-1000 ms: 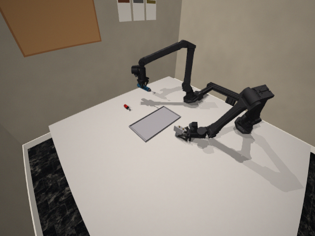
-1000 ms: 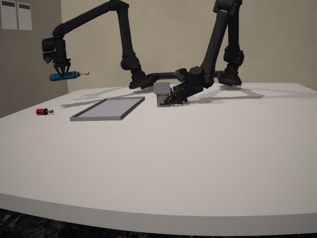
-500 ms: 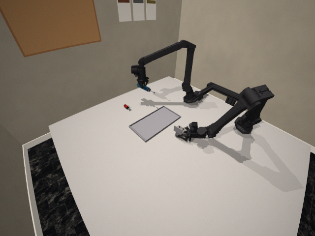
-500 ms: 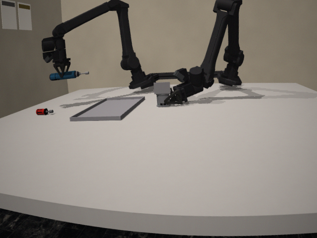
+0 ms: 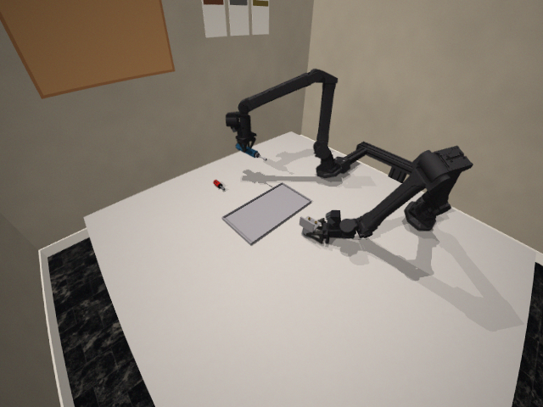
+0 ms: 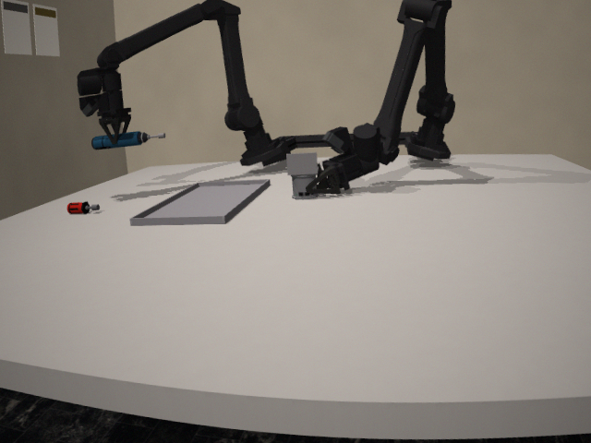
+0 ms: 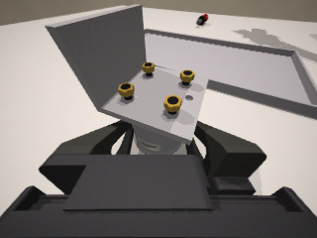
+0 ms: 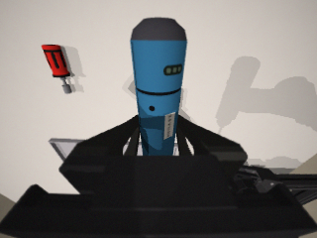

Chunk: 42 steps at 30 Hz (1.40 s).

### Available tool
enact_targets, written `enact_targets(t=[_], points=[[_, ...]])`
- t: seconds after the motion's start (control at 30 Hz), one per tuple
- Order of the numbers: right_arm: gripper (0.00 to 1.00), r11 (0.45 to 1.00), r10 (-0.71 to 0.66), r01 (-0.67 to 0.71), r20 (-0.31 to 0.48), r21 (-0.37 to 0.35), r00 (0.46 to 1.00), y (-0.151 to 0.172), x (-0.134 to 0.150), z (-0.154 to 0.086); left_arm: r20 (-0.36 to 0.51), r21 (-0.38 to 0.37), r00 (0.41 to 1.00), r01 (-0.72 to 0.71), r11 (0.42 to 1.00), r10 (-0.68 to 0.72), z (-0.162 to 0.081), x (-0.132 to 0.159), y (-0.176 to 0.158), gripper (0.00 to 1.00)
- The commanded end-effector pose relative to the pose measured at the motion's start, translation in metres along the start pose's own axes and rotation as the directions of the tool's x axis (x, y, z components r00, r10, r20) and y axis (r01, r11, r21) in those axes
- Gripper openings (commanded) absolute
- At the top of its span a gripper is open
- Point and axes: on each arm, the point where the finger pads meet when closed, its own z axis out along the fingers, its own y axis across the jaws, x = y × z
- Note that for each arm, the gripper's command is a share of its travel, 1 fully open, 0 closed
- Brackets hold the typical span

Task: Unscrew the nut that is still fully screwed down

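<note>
Left claw: the left claw point(image 5: 312, 233) point(image 6: 316, 186) point(image 7: 158, 118) is a little over half open, its fingers closed round the body of the joint module, low down under the bracket.
Right claw: the right claw point(image 5: 247, 147) point(image 6: 114, 137) point(image 8: 158, 119) is a bit under half open, gripping the blue nut driver round its barrel.
Joint module: the joint module point(image 6: 302, 184) point(image 7: 155, 144) stands upright on the worktop point(image 5: 271, 315) point(image 6: 295, 286) point(image 7: 30, 74) point(image 8: 208, 30), in from the edge where the arms are mounted.
Bracket: the bracket point(image 5: 306, 224) point(image 6: 301, 163) point(image 7: 101, 59) sits on top of the module, one plate lying across it and the other rising at one side.
Nuts: four brass-coloured nuts point(image 7: 172, 103) are on the flat plate; I cannot tell which is fully screwed down. A small open hole lies between two of them.
Driver: the blue nut driver point(image 5: 249, 151) point(image 6: 116, 139) point(image 8: 158, 69) is held in the air, roughly level, well apart from the nuts, towards the robot's right edge.
Tray: the shallow grey tray point(image 5: 252, 242) point(image 6: 178, 221) point(image 7: 223, 45) point(image 8: 64, 140) lies near the module.
Red tool: the short red tool point(image 5: 217, 184) point(image 6: 76, 208) point(image 7: 204, 18) point(image 8: 55, 60) lies beyond the tray, towards the right edge.
</note>
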Motion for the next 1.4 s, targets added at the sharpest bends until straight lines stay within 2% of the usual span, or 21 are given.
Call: enact_targets(t=[0.0,0.1,0.3,0.37,0.47,0.5,0.53,0.6,0.67,0.73,0.8,1.07,1.1,1.23,1.3,1.37], points=[[0.42,0.999,0.007,-0.005,0.042,-0.045,0.999,0.019,-0.02,-0.028,0.017,-0.005,1.0,-0.009,1.0,0.009,0.004,-0.007,0.004,0.59],[0.42,0.999,0.008,-0.006,0.043,-0.046,0.999,0.019,-0.02,-0.029,0.017,-0.005,1.0,-0.009,1.0,0.009,0.004,-0.007,0.004,0.59],[0.42,0.999,0.01,-0.007,0.052,-0.048,0.999,0.018,-0.027,-0.01,0.017,-0.005,1.0,-0.009,1.0,0.009,0.004,-0.007,0.004,0.59],[0.42,1.0,0.002,-0.002,0.02,-0.018,1.0,0.005,-0.011,0.01,0.017,-0.005,1.0,-0.009,1.0,0.009,0.004,-0.007,0.004,0.59],[0.42,1.0,-0.004,0.004,0.015,-0.016,1.0,0.007,-0.01,0.018,0.017,-0.005,1.0,-0.009,1.0,0.009,0.004,-0.007,0.004,0.59],[0.42,1.0,-0.003,0.003,0.017,-0.018,1.0,0.008,-0.012,0.02,0.017,-0.005,1.0,-0.009,1.0,0.009,0.004,-0.007,0.004,0.59],[0.42,0.999,0.004,-0.002,0.046,-0.044,0.999,0.016,-0.022,0.005,0.017,-0.005,1.0,-0.009,1.0,0.009,0.004,-0.007,0.004,0.59],[0.42,0.998,0.011,-0.006,0.073,-0.069,0.997,0.017,-0.026,-0.011,0.017,-0.005,1.0,-0.009,1.0,0.009,0.004,-0.007,0.004,0.59],[0.42,0.998,0.011,-0.006,0.073,-0.069,0.997,0.017,-0.026,-0.011,0.017,-0.005,1.0,-0.009,1.0,0.009,0.004,-0.007,0.004,0.59],[0.42,1.0,0.001,-0.001,0.018,-0.016,1.0,0.005,-0.011,0.024,0.017,-0.005,1.0,-0.009,1.0,0.009,0.004,-0.007,0.004,0.59],[0.42,1.0,0.001,-0.001,0.013,-0.012,1.0,0.005,-0.011,0.031,0.017,-0.005,1.0,-0.009,1.0,0.009,0.004,-0.007,0.004,0.59],[0.42,0.999,0.005,-0.004,0.035,-0.032,0.999,0.008,-0.016,0.036,0.017,-0.005,1.0,-0.009,1.0,0.009,0.004,-0.007,0.004,0.59],[0.42,0.999,0.006,-0.004,0.054,-0.051,0.999,0.016,-0.024,0.026,0.017,-0.005,1.0,-0.009,1.0,0.009,0.004,-0.007,0.004,0.59],[0.42,0.998,0.002,0.001,0.057,-0.056,0.998,0.019,-0.024,0.024,0.017,-0.005,1.0,-0.009,1.0,0.009,0.004,-0.007,0.004,0.59],[0.42,1.0,-0.004,0.004,0.012,-0.013,1.0,0.007,-0.009,0.051,0.017,-0.005,1.0,-0.009,1.0,0.009,0.004,-0.007,0.004,0.59],[0.42,1.0,0.0,0.0,0.012,-0.012,1.0,0.005,-0.01,0.056,0.017,-0.005,1.0,-0.009,1.0,0.009,0.004,-0.007,0.004,0.59]])
